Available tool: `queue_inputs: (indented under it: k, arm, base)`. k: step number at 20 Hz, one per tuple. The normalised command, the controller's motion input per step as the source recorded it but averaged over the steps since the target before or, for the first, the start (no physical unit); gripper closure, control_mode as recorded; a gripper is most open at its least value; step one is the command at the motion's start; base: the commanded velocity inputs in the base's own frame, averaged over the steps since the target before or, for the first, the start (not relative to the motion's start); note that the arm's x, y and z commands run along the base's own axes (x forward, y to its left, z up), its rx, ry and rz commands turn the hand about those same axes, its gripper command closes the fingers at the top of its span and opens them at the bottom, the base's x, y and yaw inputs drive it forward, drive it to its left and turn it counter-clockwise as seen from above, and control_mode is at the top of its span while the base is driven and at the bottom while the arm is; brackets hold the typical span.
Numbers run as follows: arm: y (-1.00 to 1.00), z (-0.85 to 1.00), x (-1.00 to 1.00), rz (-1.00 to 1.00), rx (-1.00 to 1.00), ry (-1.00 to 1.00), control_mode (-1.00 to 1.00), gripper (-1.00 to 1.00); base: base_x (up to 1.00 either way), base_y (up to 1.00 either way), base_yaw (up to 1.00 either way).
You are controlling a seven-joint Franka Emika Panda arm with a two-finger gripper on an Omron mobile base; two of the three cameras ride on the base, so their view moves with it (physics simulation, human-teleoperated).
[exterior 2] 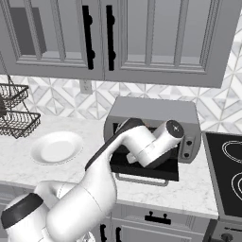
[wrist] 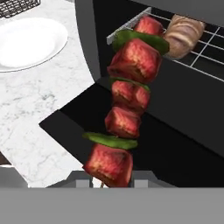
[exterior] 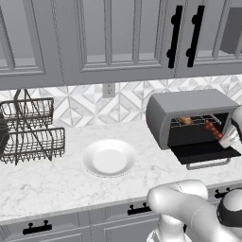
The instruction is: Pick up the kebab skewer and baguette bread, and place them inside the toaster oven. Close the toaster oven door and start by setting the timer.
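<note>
Red-and-green kebab skewer (wrist: 127, 100) is held over the open toaster oven door (wrist: 144, 148); baguette bread (wrist: 183, 35) lies on the rack.

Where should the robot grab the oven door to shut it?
By the pale bar handle on the outer edge of the toaster oven door. The door lies folded down flat, so come from below the bar and lift it up towards the toaster oven.

light: even, diffuse, bright, no clear source | shadows: soft, faint under white plate (exterior: 109, 158) rim, toaster oven (exterior: 189, 116) interior dark | glare: none | blur: hand view slightly soft, coarse render | edge distortion: none
</note>
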Motion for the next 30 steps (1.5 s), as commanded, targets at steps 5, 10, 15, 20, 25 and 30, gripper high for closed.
queue_inputs:
  k: [5,10,15,20,25,30]
  arm:
    - [-0.37,-0.25,0.28,0.0,0.0,0.0,-1.0,1.0]
    - [-0.22,-0.16,0.34,0.0,0.0,-0.02,-1.0,1.0]
    - [0.0,0.0,0.52,0.0,0.0,-0.05,-1.0,1.0]
    - [0.0,0.0,0.59,0.0,0.0,-0.03,-1.0,1.0]
    - [-0.02,-0.14,0.45,0.0,0.0,0.0,-1.0,1.0]
    - [-0.02,-0.06,0.38,0.0,0.0,0.0,-1.0,1.0]
  base:
    - [0.0,0.0,0.0]
    - [0.0,0.0,0.0]
    - [0.0,0.0,0.0]
    - [0.0,0.0,0.0]
    - [0.0,0.0,0.0]
    - [0.0,0.0,0.0]
